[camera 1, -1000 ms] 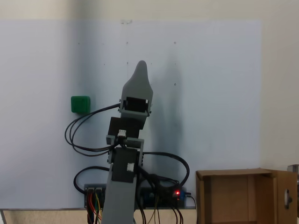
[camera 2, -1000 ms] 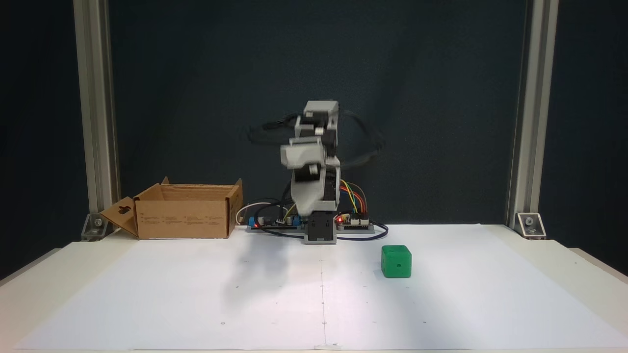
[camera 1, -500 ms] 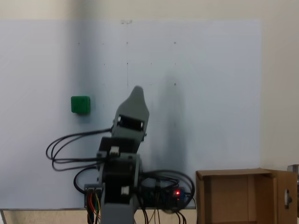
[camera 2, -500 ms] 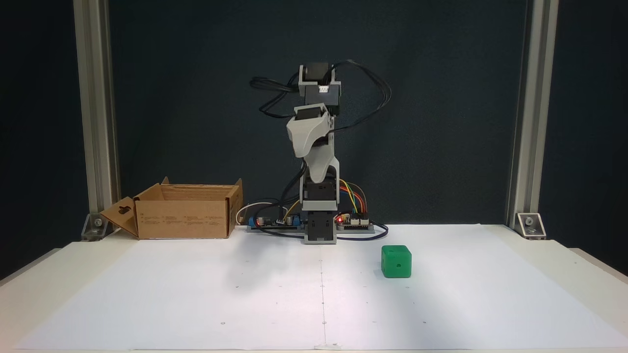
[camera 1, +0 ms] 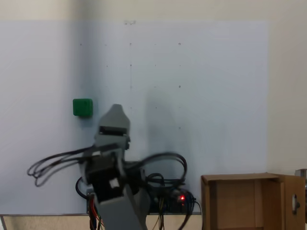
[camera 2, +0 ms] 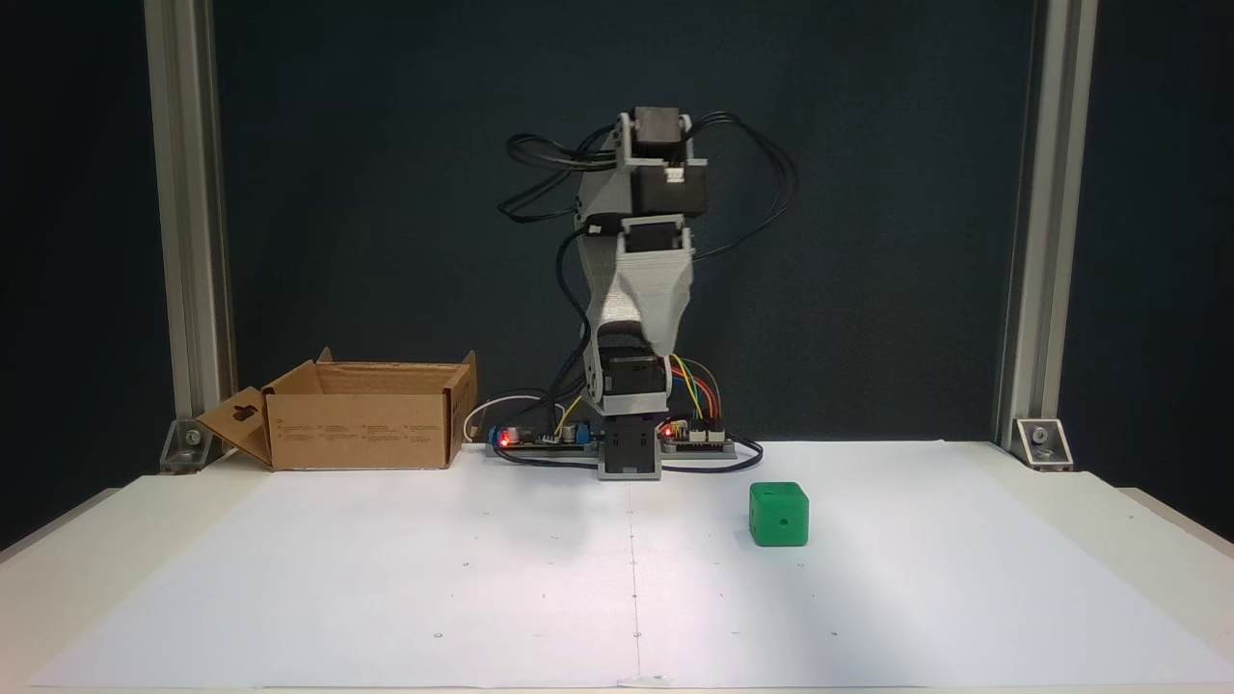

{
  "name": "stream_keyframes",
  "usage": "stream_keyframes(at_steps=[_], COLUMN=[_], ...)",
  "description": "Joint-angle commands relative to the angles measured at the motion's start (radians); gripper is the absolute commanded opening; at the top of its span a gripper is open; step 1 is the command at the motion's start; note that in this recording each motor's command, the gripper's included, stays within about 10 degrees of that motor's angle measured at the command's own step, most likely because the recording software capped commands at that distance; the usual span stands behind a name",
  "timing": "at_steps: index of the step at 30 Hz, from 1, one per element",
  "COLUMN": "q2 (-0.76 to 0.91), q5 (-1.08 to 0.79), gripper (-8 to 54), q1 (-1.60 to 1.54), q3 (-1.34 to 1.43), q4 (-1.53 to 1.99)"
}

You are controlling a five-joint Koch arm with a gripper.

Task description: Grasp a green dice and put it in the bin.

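1. Gripper (camera 2: 657, 349), one. You see it hanging tip-down, high above the paper and folded in close over the arm's own base, carrying nothing. Its two halves line up as a single grey wedge in both fixed views, so you cannot tell whether it is parted or closed. Judged reason for the pose: the arm stands tucked up, with the reach to the cube not yet made.

2. Green dice (camera 2: 778, 515), one. It sits flat on the white paper, at about 4 o'clock from the arm's base in the front-facing fixed view, well apart from the gripper. In the fixed view from behind the arm it lies at about 9 o'clock from the gripper tip, close beside it in the picture, though the front view shows the height between them. One dark pip shows on its front face. It stands free on all sides, so you have room to come down over it.

3. Bin (camera 2: 364, 414), one. This brown cardboard box rests at the table's back edge, at about 9 o'clock from the base in the front-facing view, flaps up and mouth open. It is well apart from the dice, on the opposite side of the arm. You will likely need a lift and a wide swing across the base.

4. Paper sheet (camera 2: 386, 578), one, covering the work area.

5. Circuit boards (camera 2: 540, 439) with red lights, flanking the base.
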Motion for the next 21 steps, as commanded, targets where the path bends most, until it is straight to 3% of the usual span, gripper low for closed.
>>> stream_keyframes(at_steps=[1, 21], q2=[-0.032, -0.25], q5=[0.112, 0.256], gripper=[43.9, 43.2], q1=[-0.051, -0.199], q3=[-0.061, -0.072], q4=[0.017, -0.161])
